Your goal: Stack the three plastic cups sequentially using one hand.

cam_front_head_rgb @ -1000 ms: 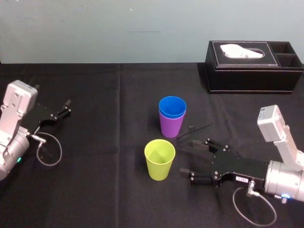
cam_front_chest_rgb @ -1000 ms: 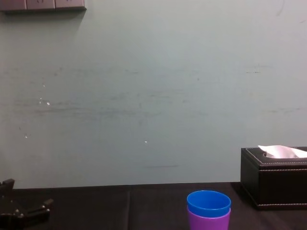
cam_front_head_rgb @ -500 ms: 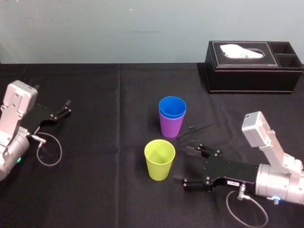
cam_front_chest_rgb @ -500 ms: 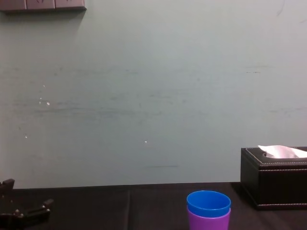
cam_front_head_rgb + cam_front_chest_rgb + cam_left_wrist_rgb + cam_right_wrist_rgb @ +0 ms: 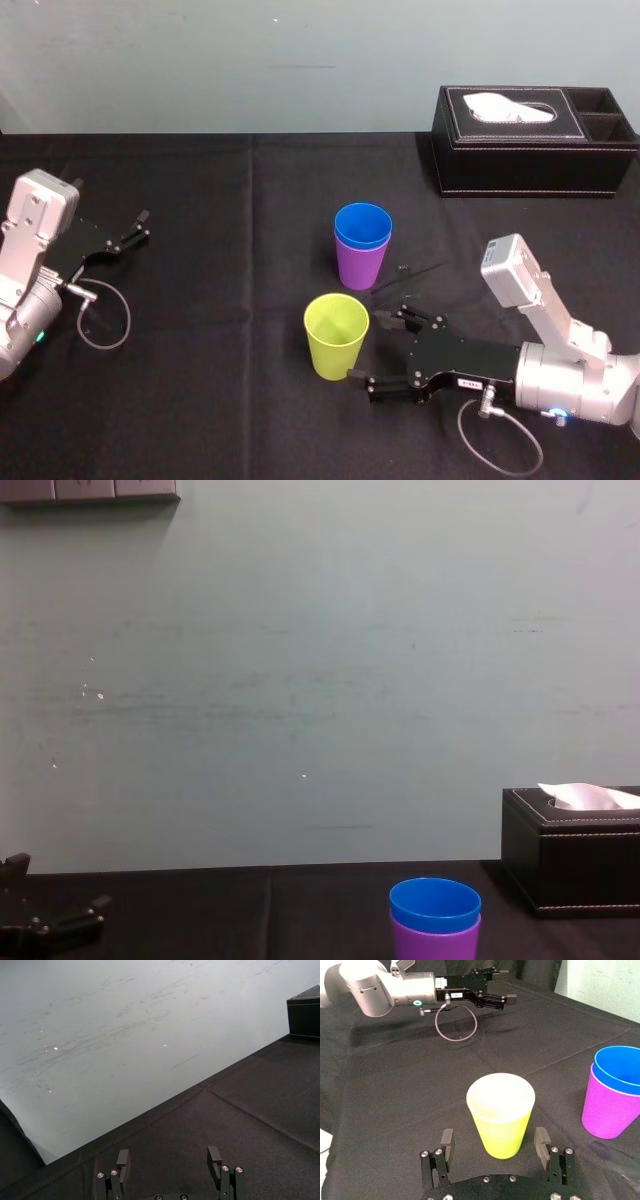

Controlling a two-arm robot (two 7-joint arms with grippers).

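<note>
A yellow-green cup [image 5: 336, 335] stands upright near the table's front middle. Behind it, a blue cup [image 5: 362, 227] sits nested inside a purple cup [image 5: 360, 266]. My right gripper [image 5: 366, 347] lies low at the yellow-green cup's right side, open. In the right wrist view its fingers [image 5: 447, 1143] flank the yellow-green cup [image 5: 501, 1112] with a gap on each side, and the blue cup [image 5: 621, 1067] in the purple cup [image 5: 607, 1110] stands beyond. My left gripper [image 5: 135, 228] rests parked at the far left, open [image 5: 168, 1159] with nothing between its fingers.
A black tissue box [image 5: 535, 140] with a white tissue stands at the back right. A black cloth [image 5: 230, 400] covers the table, and a pale wall rises behind it. A loop of grey cable [image 5: 105, 320] lies by the left arm.
My right gripper has slid left across the table until its fingers flank the yellow-green cup. The cups and the left arm have stayed still.
</note>
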